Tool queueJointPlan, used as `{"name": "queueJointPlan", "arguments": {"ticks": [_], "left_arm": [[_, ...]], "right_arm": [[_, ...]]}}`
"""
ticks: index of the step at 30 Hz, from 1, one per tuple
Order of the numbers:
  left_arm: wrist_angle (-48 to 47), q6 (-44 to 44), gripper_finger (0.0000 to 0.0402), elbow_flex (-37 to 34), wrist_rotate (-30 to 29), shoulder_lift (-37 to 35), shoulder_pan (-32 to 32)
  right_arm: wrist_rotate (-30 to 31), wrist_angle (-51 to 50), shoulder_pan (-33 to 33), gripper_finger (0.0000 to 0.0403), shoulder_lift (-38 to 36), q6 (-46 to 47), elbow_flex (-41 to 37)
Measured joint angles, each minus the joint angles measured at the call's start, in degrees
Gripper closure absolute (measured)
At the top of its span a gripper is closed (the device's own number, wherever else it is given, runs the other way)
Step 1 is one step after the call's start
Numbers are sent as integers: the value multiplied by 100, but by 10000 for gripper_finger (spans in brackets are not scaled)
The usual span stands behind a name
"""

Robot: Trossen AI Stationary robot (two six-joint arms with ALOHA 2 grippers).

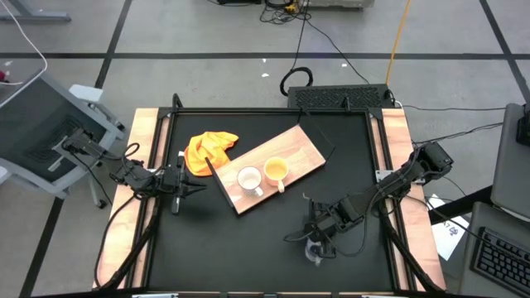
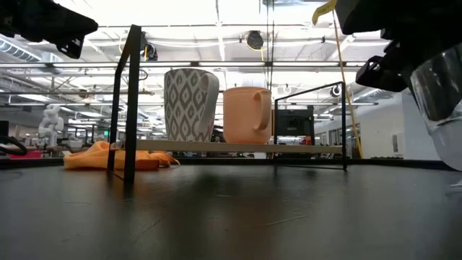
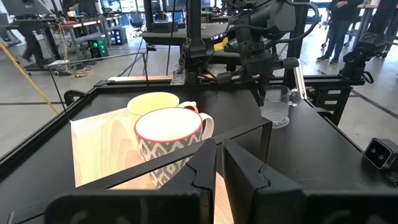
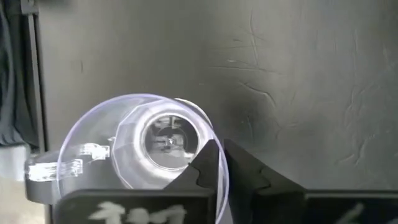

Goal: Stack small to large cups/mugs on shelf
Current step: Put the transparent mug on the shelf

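**Glass cup pinched at the rim, two mugs waiting on the board**

Start at your left: the left gripper (image 1: 176, 192) hangs at the table's left edge with its fingers pressed together, holding nothing, just beside the crumpled yellow-orange cloth (image 1: 209, 150). Next comes the light-brown wooden shelf board (image 1: 302, 147), lying at an angle across the middle of the black tabletop (image 1: 248, 248). On it you have the white patterned handled mug (image 1: 249, 179) and, touching or nearly touching it, the yellow-orange handled mug (image 1: 276, 170), both upright.

Farther right, near the front of the table and well apart from the board, the right gripper (image 1: 317, 242) has its fingers closed on the rim wall of the clear glass cup (image 4: 146, 142), one finger inside and one outside. Treat that cup as stiff, smooth and breakable: a thin rim pinch may slip or let it swing, so lift slowly and keep it upright. The ceramic mugs look heavier and sturdier; take them by the wall opposite the handle.
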Motion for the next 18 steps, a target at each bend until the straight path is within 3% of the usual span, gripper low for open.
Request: {"name": "queueJointPlan", "arguments": {"ticks": [18], "left_arm": [[0,134,371,0,-4,-1,1]], "right_arm": [[324,-353,217,402,-9,-3163,2]]}}
